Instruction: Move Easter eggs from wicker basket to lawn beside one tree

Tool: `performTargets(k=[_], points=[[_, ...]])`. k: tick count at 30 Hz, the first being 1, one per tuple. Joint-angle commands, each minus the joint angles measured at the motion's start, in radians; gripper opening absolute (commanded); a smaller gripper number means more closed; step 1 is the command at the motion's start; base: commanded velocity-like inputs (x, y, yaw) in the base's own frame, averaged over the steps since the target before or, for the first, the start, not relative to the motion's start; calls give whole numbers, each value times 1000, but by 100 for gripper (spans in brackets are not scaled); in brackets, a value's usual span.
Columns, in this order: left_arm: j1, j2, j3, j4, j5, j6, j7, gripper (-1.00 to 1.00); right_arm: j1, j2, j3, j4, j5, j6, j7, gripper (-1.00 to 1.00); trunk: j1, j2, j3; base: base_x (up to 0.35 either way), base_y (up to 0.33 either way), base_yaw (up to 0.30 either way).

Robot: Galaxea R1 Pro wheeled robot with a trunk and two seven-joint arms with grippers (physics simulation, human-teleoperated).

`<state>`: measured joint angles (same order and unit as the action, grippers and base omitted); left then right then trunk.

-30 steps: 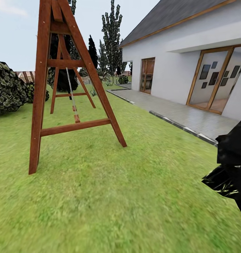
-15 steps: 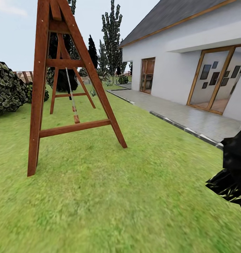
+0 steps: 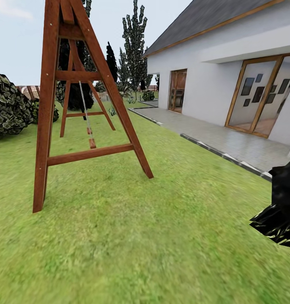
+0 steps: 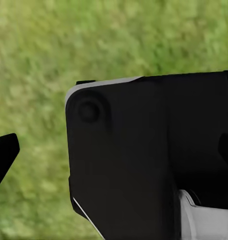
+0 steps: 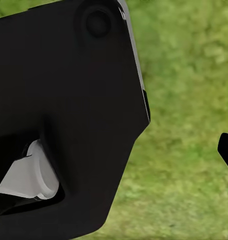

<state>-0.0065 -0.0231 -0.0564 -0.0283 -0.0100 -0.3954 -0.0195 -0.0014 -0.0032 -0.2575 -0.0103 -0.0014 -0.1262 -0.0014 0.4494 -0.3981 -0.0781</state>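
Observation:
The Easter eggs and the wicker basket are out of view. Mottled green lawn [image 3: 140,236] spreads across the head view. At its right edge juts a clump of dark, angular leaves [image 3: 280,207], possibly a tree's crown, with no trunk in sight. In the left wrist view a black fingertip [image 4: 3,155] pokes in at the edge beside a large black part of the robot [image 4: 143,155], over grass. The right wrist view has another black fingertip [image 5: 227,150] at its edge, next to a black and white robot part [image 5: 64,115]. Nothing is between the fingers that I can see.
A tall brown wooden swing frame [image 3: 90,152] stands on the lawn ahead left. A white house [image 3: 212,84] with glass doors and a grey paved strip [image 3: 229,139] lie to the right. A dark bush [image 3: 7,105] sits far left, with tall conifers [image 3: 134,46] behind.
The whole head view has shifted slightly, so the camera has moved. The dark leaves now sit further right and lower in the picture.

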Motion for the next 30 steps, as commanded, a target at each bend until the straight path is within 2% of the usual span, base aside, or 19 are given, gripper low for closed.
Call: performTargets(k=[1, 30], points=[[-1, 0, -5, 1, -1, -4, 1, 100, 0, 0, -3, 0, 0, -3, 0, 100, 1, -2, -2, 20, 15, 0], [0, 0, -5, 1, -1, -4, 1, 100, 0, 1, -2, 0, 0, -3, 0, 100, 1, -2, -2, 83, 2, 0]])
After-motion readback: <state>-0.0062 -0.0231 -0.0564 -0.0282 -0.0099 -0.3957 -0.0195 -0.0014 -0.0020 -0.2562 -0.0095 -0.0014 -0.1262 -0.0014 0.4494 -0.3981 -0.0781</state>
